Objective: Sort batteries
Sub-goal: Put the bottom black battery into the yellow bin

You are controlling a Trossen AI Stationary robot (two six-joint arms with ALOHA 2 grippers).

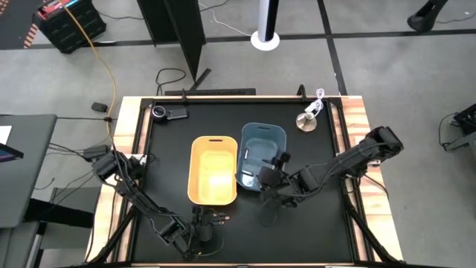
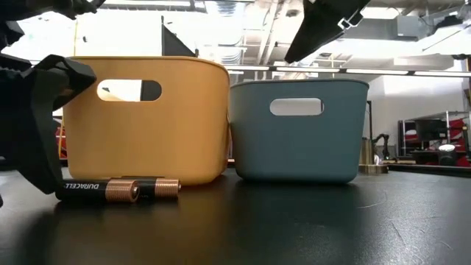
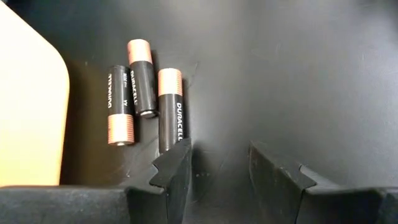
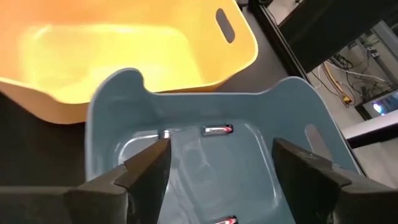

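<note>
Batteries (image 3: pixel 143 102), three dark copper-capped ones, lie on the table (image 1: pixel 312 231) just in front of the yellow bin (image 1: pixel 213 170); the left gripper (image 3: pixel 239 171) sits low beside them, jaws spread. Over the blue bin's (image 4: pixel 298 106) near rim hovers the right gripper (image 4: pixel 221 165), jaws apart and empty, silvery batteries (image 4: pixel 217 130) lying inside.

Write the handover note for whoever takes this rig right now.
Left end effector: open, low over the table beside three black-and-copper batteries, which lie loose next to the yellow bin.
Right end effector: open, empty, over the blue bin.
Done: silvery batteries lie in the blue bin.
Left: the three dark batteries are not yet binned; the yellow bin looks empty.
</note>
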